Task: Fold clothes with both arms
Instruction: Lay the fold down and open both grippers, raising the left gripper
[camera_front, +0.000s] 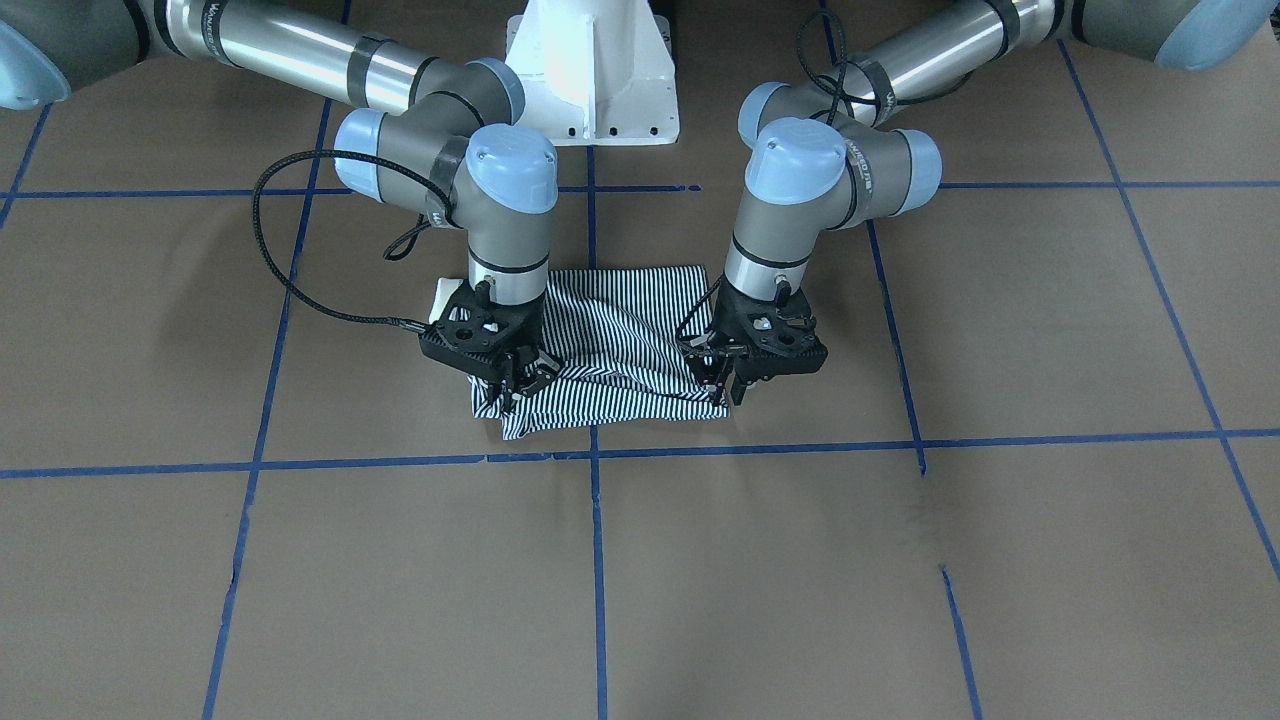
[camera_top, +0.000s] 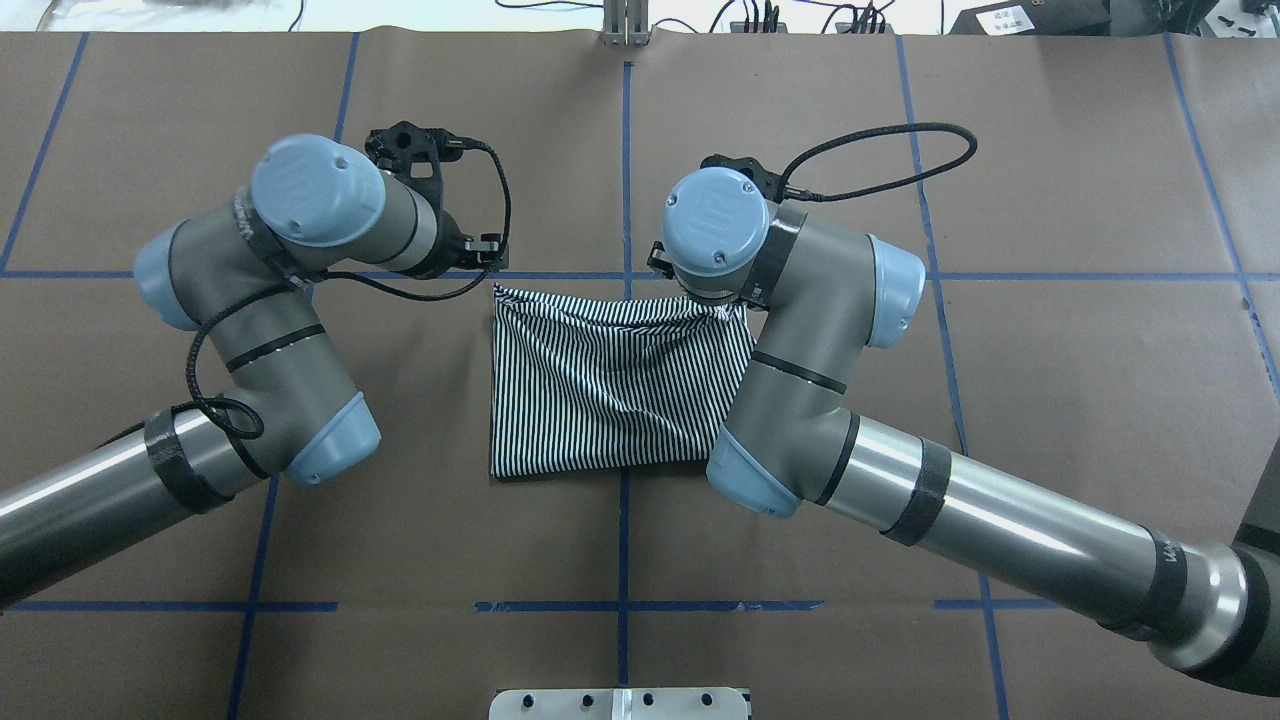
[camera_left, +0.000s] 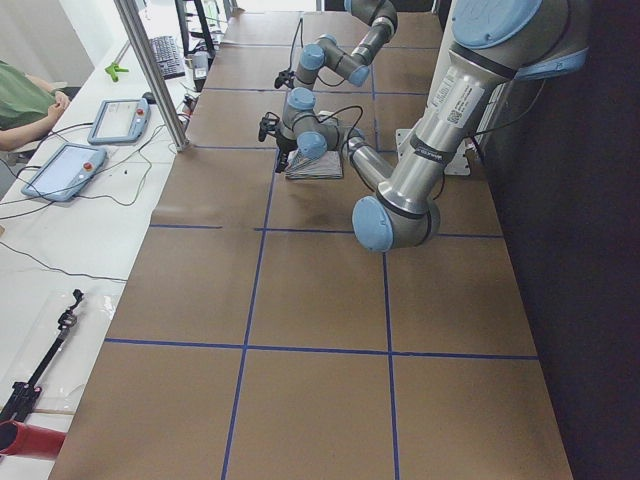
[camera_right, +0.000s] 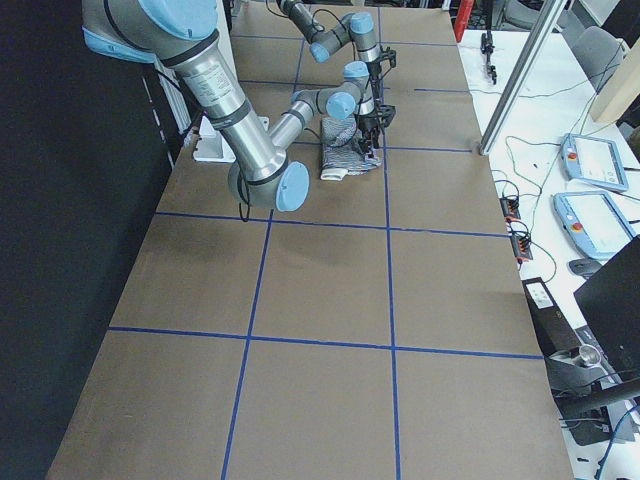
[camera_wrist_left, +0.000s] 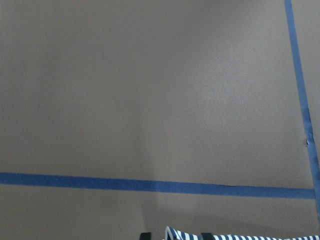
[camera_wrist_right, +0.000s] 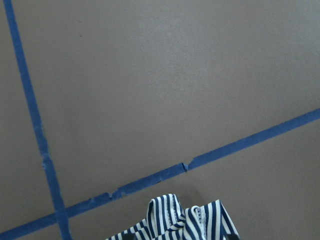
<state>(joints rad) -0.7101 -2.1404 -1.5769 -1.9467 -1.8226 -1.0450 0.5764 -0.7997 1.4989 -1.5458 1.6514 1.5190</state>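
We see the navy-and-white striped polo shirt (camera_front: 610, 345) folded into a compact rectangle near the middle of the brown paper-covered table (camera_front: 1000, 560), just ahead of the white pedestal base (camera_front: 592, 75), with a patch of cream fabric (camera_front: 445, 297) showing at one corner. In the front-facing view, the edge farthest from the robot is rumpled and slightly raised near both tools. The black two-finger left gripper (camera_front: 722, 385) has its fingers opening above the table near that edge's corner; the left wrist view shows striped cloth at the bottom of the frame. The black two-finger right gripper (camera_front: 520, 380) opens above the opposite corner, the cloth bunched below it, as the right wrist view confirms. Blue tape lines (camera_front: 596, 560) divide the table into squares. A seated person (camera_left: 25, 105) appears beside two tablet pendants (camera_left: 90, 145).
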